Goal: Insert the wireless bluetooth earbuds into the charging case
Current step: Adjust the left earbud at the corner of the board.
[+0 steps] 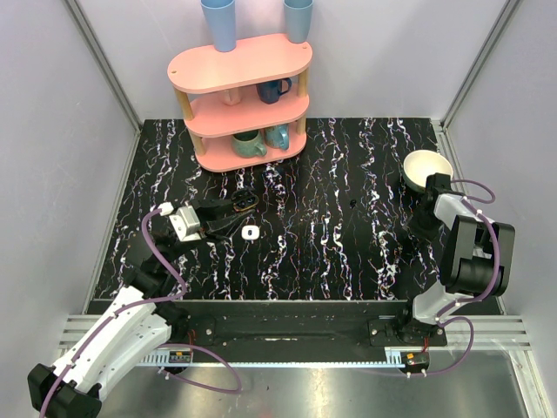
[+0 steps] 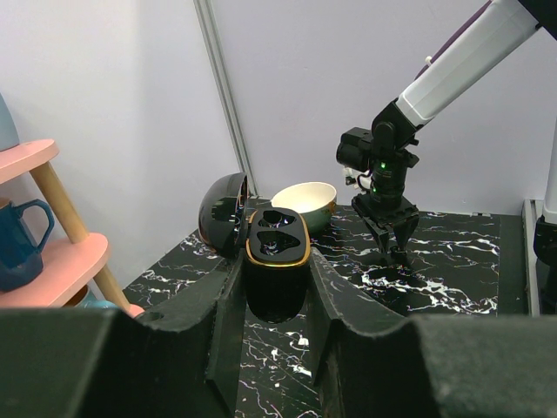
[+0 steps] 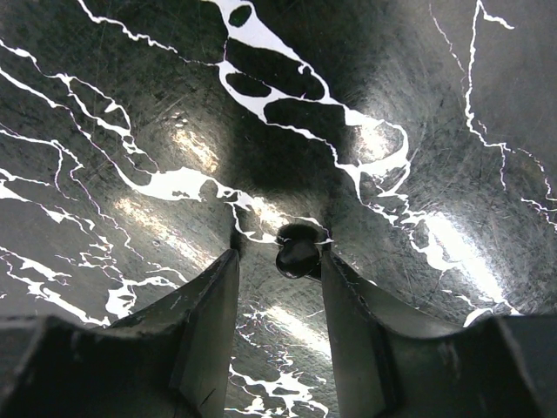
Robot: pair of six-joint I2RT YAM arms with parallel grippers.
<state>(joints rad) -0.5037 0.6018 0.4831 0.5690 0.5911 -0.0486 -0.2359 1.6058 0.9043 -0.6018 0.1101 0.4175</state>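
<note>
Nothing is inserted yet, I judge: the left end effector (image 2: 275, 280) clamps the open charging case (image 2: 277, 252), whose wells look empty, one white object (image 1: 250, 232) lies on the surface (image 1: 348, 252) at its 5 o'clock, and the right end effector (image 3: 278, 255), fingers apart, waits far at 3 o'clock.

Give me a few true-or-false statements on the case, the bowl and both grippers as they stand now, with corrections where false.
1. The left gripper clamps the charging case, whose lid is hinged open. True.
2. Both sockets of the case hold earbuds. False: in the left wrist view both sockets look empty.
3. The bowl lies upside down. False: the bowl stands upright, mouth up, on the table beside the right arm.
4. The right gripper points down at the table, well apart from the case. True.
5. A small white piece lies on the table close to the left gripper. True.
</note>
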